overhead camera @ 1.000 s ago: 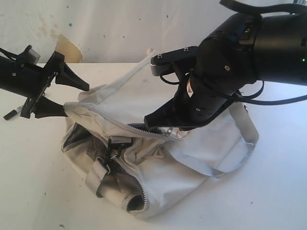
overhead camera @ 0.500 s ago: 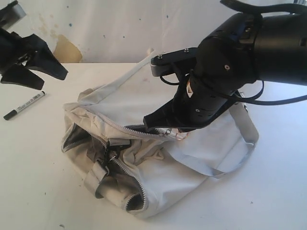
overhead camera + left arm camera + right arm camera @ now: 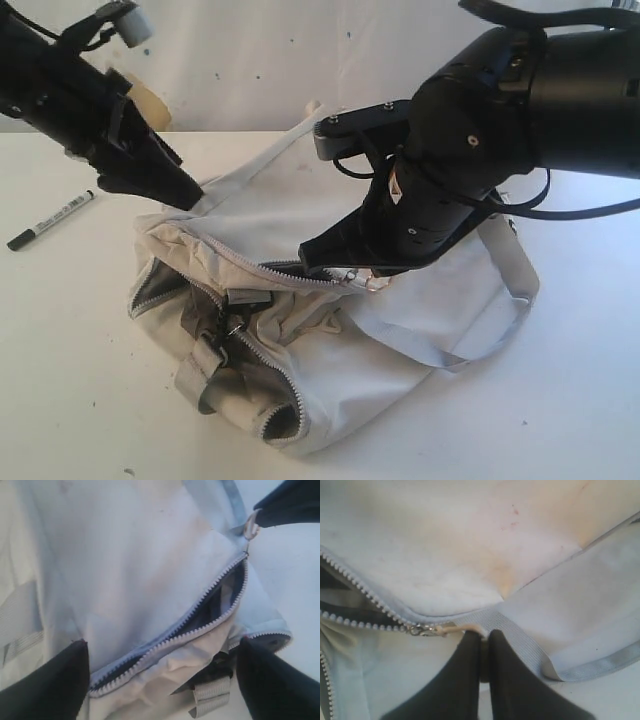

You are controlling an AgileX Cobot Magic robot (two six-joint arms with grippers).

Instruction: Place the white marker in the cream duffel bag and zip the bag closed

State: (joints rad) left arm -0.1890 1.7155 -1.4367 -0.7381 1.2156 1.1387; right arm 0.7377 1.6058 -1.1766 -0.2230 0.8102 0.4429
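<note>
The white marker (image 3: 57, 216) lies on the table left of the cream duffel bag (image 3: 330, 330), outside it, with its black cap toward the front. The bag's top zipper (image 3: 200, 617) gapes over dark lining. My left gripper (image 3: 183, 180) hangs open just above the bag's left end, holding nothing. In the left wrist view the left gripper (image 3: 162, 647) straddles the zipper gap, its fingers (image 3: 47, 685) apart. My right gripper (image 3: 362, 275) is shut on the zipper pull (image 3: 447, 627) at mid-bag. The right gripper (image 3: 481, 634) pinches the pull's cord beside the slider (image 3: 421, 629).
Grey webbing straps (image 3: 500, 330) loop off the bag's right side. A side pocket zipper (image 3: 265, 385) with a buckle strap (image 3: 205, 365) faces the front. A tan object (image 3: 148, 102) leans against the back wall. White table (image 3: 70, 390) surrounds the bag.
The left gripper left the bag's left edge, swung up and away to the far left, then came back over the bag's left end. The marker came into full view. The right arm stayed still.
</note>
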